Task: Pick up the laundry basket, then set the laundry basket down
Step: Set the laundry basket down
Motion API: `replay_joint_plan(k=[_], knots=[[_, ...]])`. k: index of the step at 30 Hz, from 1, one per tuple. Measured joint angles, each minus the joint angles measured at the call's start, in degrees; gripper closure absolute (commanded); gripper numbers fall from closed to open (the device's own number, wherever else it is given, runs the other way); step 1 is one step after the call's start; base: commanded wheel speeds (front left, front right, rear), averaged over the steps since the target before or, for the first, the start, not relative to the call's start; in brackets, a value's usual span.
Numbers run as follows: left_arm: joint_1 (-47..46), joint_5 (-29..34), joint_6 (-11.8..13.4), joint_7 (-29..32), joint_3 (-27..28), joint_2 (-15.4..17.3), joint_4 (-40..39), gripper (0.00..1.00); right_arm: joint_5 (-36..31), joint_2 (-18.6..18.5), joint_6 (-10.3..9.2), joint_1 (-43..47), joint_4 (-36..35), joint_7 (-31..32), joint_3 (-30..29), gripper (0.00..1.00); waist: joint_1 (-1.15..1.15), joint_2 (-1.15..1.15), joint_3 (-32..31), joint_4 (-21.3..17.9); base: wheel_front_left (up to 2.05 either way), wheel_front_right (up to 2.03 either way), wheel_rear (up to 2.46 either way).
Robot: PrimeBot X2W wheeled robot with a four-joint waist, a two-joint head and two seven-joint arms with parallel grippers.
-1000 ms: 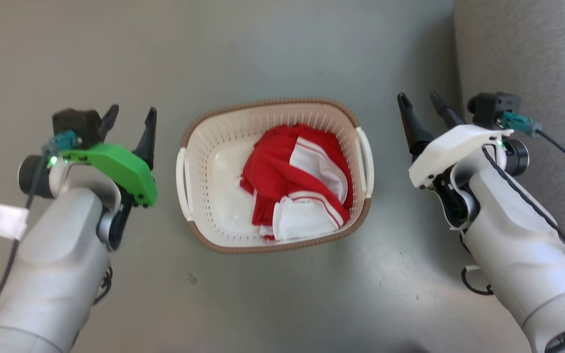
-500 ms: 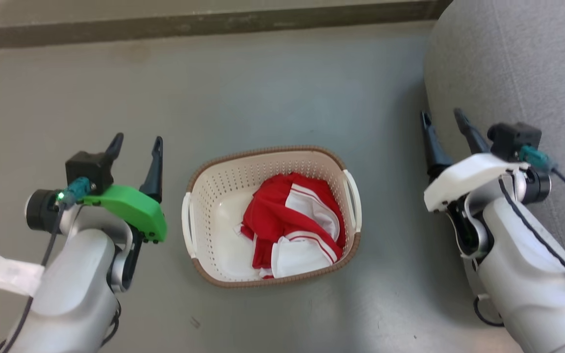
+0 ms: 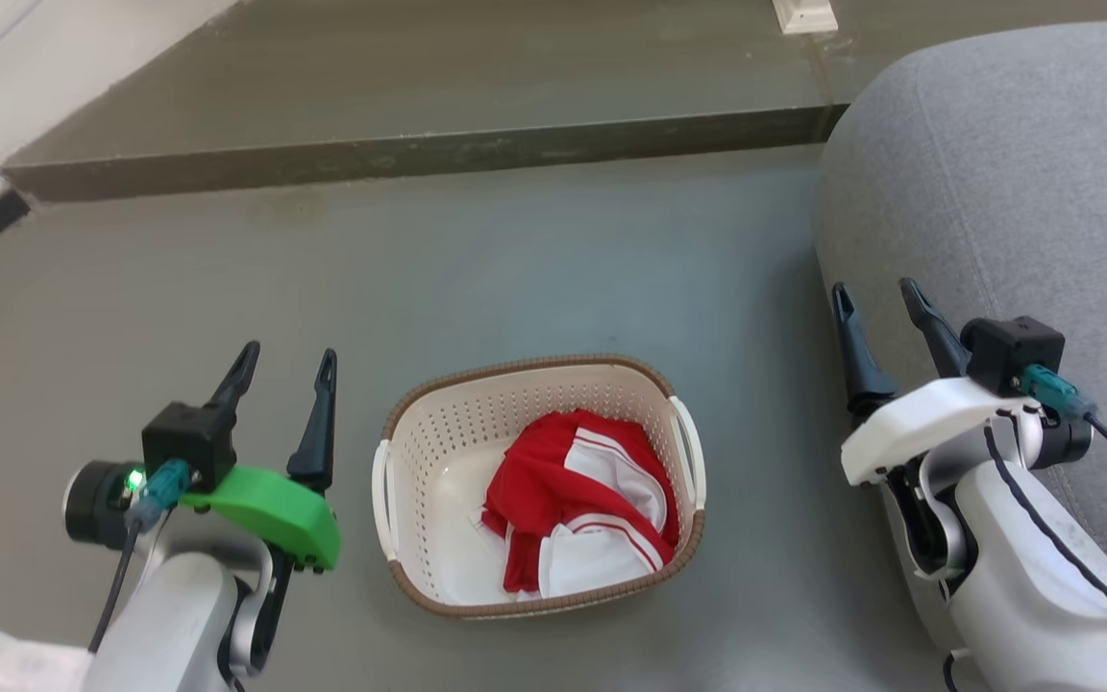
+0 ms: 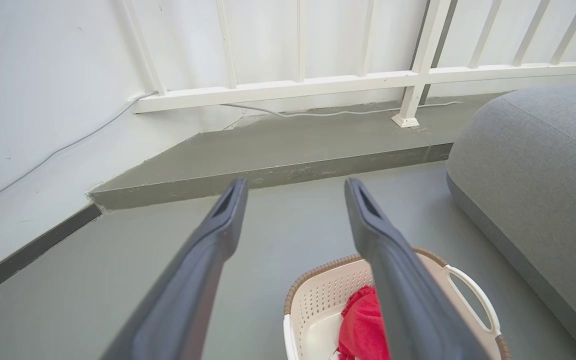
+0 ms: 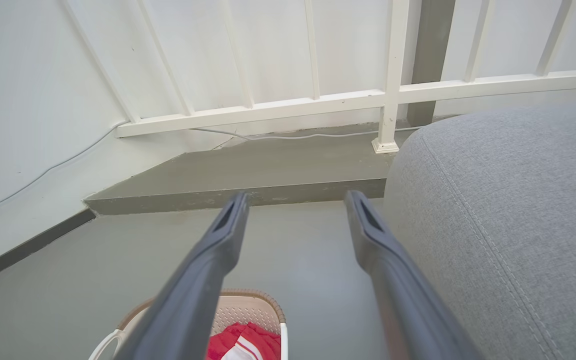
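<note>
The laundry basket (image 3: 438,452) stands on the grey floor between my two arms, cream-white and perforated with a brown rim and white side handles. A red and white garment (image 3: 578,495) lies inside it. My left gripper (image 3: 286,358) is open, raised to the left of the basket and apart from it. My right gripper (image 3: 878,293) is open too, off to the right beside the sofa. In the left wrist view the basket (image 4: 318,300) shows low between my open left gripper's (image 4: 295,185) fingers; the right wrist view has it (image 5: 248,305) at the bottom, below my right gripper (image 5: 295,197).
A grey sofa (image 3: 1015,183) fills the right side, close to my right arm. A low concrete step (image 3: 419,154) runs across the far side, with a white railing (image 4: 318,85) and wall behind. A white cable (image 4: 333,112) lies on the step.
The head camera has tilted up and back, so the basket sits lower and smaller in view and the step has come in. Both grippers stay open, away from the basket.
</note>
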Motion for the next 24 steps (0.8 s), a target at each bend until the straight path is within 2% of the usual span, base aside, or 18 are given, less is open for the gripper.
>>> replay_joint_plan(k=[14, 24], knots=[[11.8, 3.37, 0.73, 0.0, 3.18, 0.36, -8.79, 0.0, -2.48, -0.02, -1.51, 8.3, -6.2, 0.0, -2.61, 0.0, 0.0, 0.0, -4.34, -0.25, 0.0, 0.0, 0.0], [18.22, 4.56, 0.74, 0.0, 6.22, -0.1, -12.11, 0.0, -3.44, 0.12, -1.97, 12.46, -8.45, 0.0, -3.09, 0.0, 0.0, 0.0, -5.37, -0.14, 0.0, 0.0, 0.0]])
